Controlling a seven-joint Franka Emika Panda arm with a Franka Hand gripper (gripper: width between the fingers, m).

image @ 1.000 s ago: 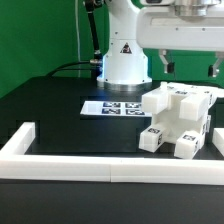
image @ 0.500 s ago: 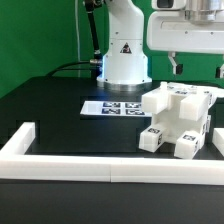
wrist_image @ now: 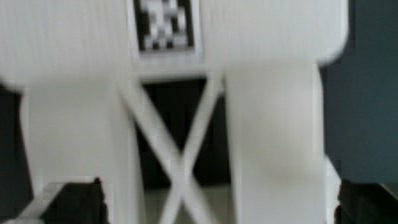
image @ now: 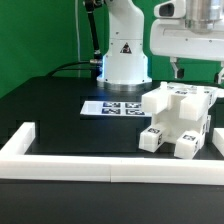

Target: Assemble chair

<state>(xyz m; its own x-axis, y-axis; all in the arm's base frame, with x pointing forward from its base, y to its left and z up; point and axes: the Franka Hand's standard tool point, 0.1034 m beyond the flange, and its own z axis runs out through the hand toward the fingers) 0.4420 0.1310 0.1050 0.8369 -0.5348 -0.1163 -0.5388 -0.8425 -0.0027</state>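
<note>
White: one chair point(image: 178, 116), one marker board point(image: 108, 106)

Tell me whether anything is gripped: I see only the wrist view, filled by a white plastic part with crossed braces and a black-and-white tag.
Observer: No. In the exterior view the two-finger gripper hangs open above the white blocky plastic chair, clear of it.
Operator: Is that chair in loose pieces?
Observer: It reads as one boxy cluster standing on the black table; whether every joint is seated I cannot tell.
Operator: What lies beside it?
Observer: The thin flat white marker board, to the exterior view's left of the chair and a little behind it.
</note>
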